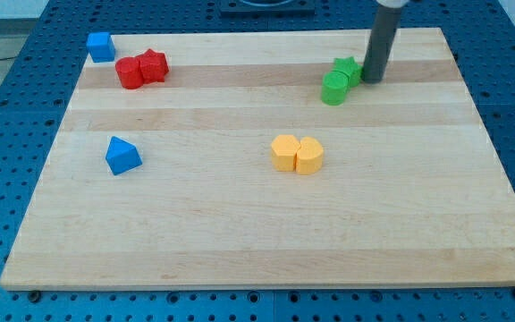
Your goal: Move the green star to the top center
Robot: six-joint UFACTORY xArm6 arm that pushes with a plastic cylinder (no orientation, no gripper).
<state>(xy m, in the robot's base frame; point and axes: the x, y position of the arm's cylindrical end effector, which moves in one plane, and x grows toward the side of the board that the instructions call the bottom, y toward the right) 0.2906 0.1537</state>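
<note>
The green star (347, 70) lies on the wooden board (240, 233) at the upper right, touching a second green block (334, 88), rounded in shape, just below and to its left. My tip (373, 80) stands right beside the star's right side, touching it or nearly so. The dark rod rises from there to the view's top edge.
Two red blocks (141, 69) sit together at the upper left, with a blue cube-like block (101, 46) near the top left corner. A blue triangular block (122, 156) lies at the left middle. Two yellow blocks (297, 154) sit together at the centre.
</note>
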